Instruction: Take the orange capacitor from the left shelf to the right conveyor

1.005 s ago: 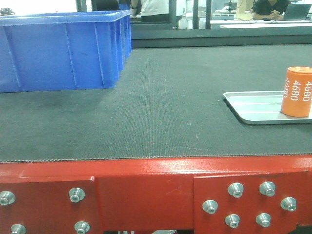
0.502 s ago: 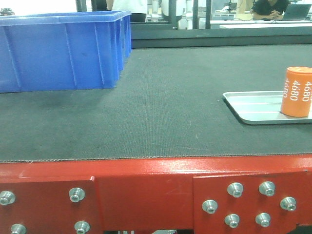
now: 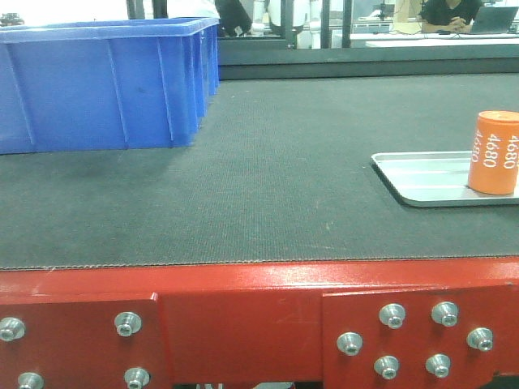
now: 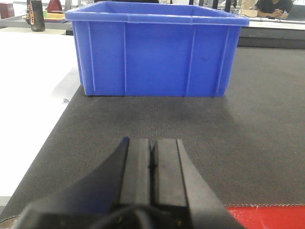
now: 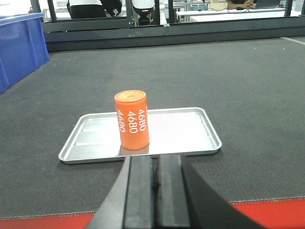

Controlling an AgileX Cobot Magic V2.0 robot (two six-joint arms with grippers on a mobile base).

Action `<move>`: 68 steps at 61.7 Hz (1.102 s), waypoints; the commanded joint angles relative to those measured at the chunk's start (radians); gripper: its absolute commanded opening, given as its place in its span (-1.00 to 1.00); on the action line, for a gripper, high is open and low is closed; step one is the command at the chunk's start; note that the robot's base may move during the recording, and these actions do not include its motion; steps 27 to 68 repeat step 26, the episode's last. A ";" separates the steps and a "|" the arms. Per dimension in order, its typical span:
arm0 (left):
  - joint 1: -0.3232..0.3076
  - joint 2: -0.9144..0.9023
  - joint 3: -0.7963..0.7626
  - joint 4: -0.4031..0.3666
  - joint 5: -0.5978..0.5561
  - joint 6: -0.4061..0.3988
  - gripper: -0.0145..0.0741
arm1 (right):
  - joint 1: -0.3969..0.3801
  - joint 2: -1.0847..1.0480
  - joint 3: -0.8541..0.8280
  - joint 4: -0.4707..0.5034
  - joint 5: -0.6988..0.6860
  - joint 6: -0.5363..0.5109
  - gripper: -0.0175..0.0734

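The right claw point(image 5: 155, 183) is closed, its two dark pads pressed flat together with only a thin seam between them, and it grips nothing. It is held low and level at the near edge of the right conveyor point(image 5: 267, 81), just above the red frame, pointing straight at the orange capacitor point(image 5: 131, 119). The capacitor stands upright, apart from the claw, with white "4680" running down its side. It rests on a shallow silver tray point(image 5: 190, 131), toward the tray's near left part, and the tray lies flat on the dark grey belt.

The left claw point(image 4: 152, 164) is likewise closed and empty, its pads together. It too is held level and low over the belt's near edge, aimed at a blue plastic bin point(image 4: 155, 52) that sits on the belt well ahead of it. Relative to the capacitor, that bin is far off to the left and further back; in the right wrist view only its corner shows at the left margin.

From the front view the capacitor point(image 3: 495, 152) is at the right edge of the picture on the tray point(image 3: 422, 178), the bin point(image 3: 105, 85) at the far left, with bare belt point(image 3: 276, 186) between them. Below the belt runs the glossy red frame point(image 3: 243, 324) with its silver bolts.
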 commanded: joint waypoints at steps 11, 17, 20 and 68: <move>-0.004 -0.011 -0.005 -0.002 -0.089 -0.001 -0.96 | -0.007 -0.008 -0.004 0.006 -0.084 -0.011 -0.49; -0.004 -0.011 -0.005 -0.002 -0.089 -0.001 -0.96 | -0.007 -0.008 -0.004 0.006 -0.084 -0.011 -0.49; -0.004 -0.011 -0.005 -0.002 -0.089 -0.001 -0.96 | -0.007 -0.008 -0.004 0.006 -0.084 -0.011 -0.49; -0.004 -0.011 -0.005 -0.002 -0.089 -0.001 -0.96 | -0.007 -0.008 -0.004 0.006 -0.084 -0.011 -0.49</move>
